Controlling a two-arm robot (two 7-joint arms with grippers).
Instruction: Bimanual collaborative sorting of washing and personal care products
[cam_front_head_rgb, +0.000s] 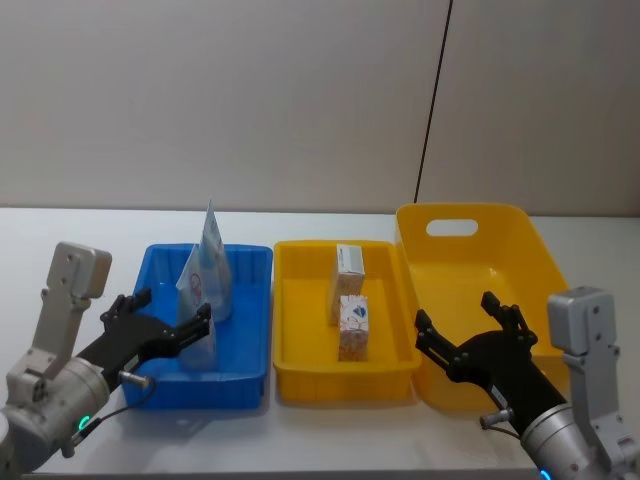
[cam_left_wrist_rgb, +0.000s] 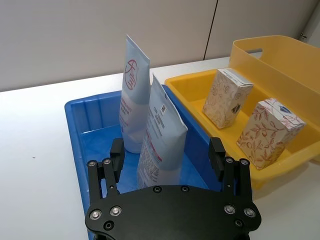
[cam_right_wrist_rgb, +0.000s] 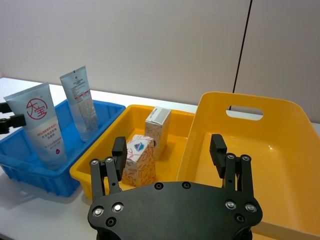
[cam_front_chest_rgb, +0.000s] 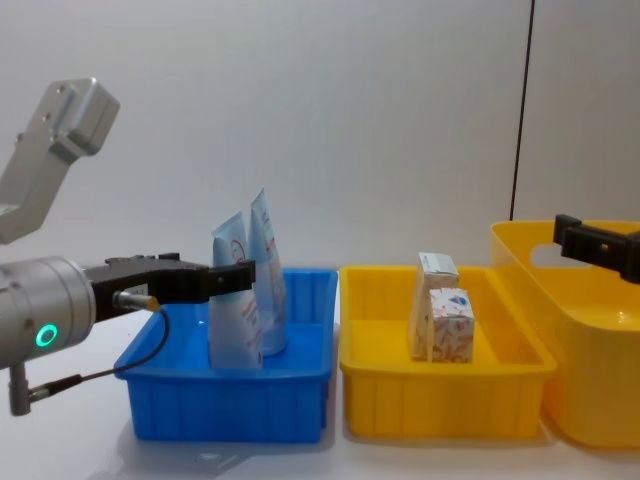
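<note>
Both end effectors released; 2 tubes and 2 cartons stand in their trays.

Nearest you, your left end effector (cam_front_head_rgb: 172, 306) hangs over the front of the blue tray (cam_front_head_rgb: 210, 393) with its fingers spread. The nearer pale blue tube (cam_left_wrist_rgb: 160, 135) stands between them, but you cannot tell whether either finger touches it. Your right end effector (cam_front_head_rgb: 455, 312) is also released, over the front of the large yellow bin (cam_front_head_rgb: 480, 250). Just behind the nearer tube, the second tube (cam_left_wrist_rgb: 132, 100) stands cap down, with a red round logo. In the small yellow tray (cam_front_head_rgb: 345, 385), between blue tray and bin, the white carton with red-orange pattern (cam_front_head_rgb: 352, 328) stands in front and the taller beige carton (cam_front_head_rgb: 348, 275) just behind it. All 3 containers sit side by side on the white bench (cam_front_head_rgb: 60, 230).
</note>
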